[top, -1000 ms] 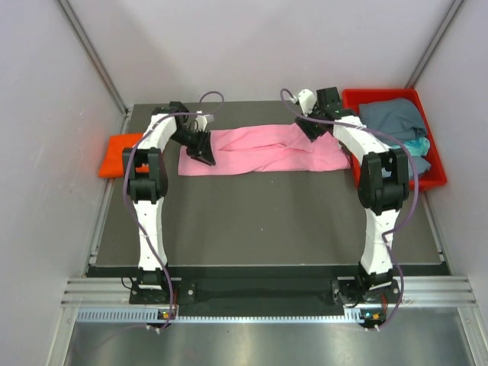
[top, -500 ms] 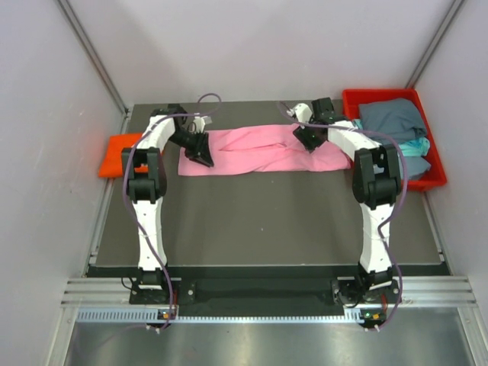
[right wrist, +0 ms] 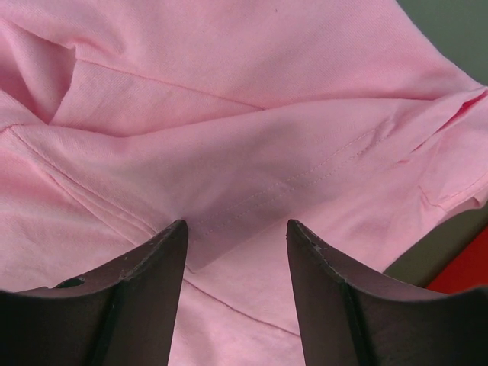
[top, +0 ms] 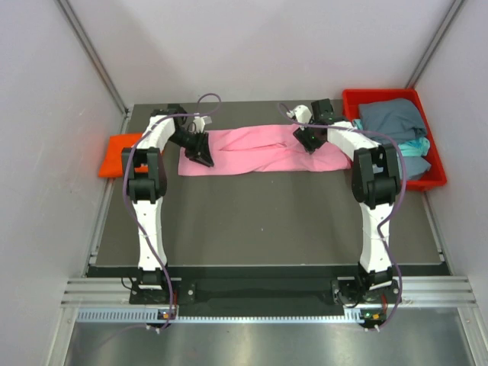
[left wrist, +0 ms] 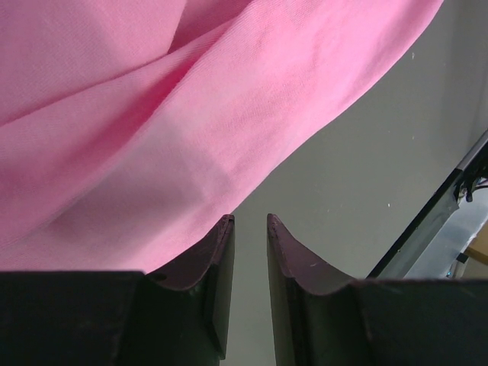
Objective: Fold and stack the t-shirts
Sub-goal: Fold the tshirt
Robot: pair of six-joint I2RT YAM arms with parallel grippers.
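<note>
Well, left hand (left wrist: 250,219) sits narrowly apart at the edge of the pink t-shirt (left wrist: 152,114), right hand (right wrist: 236,225) wider over it, probably lining up a fold.

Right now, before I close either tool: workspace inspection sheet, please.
Surface: dark grey table top.
Job's things: light pink cloth t-shirt spread along the far side; bright orange cloth shirt at the left edge; grey-blue cloth shirt and teal cloth shirt in a red plastic tray.
Clutter: nothing seen.
Tools: left tool narrowly open at the pink t-shirt's edge, empty; right tool open over it.
Cables: purple cables looped along both arms.
Surroundings: pale walls around.
</note>
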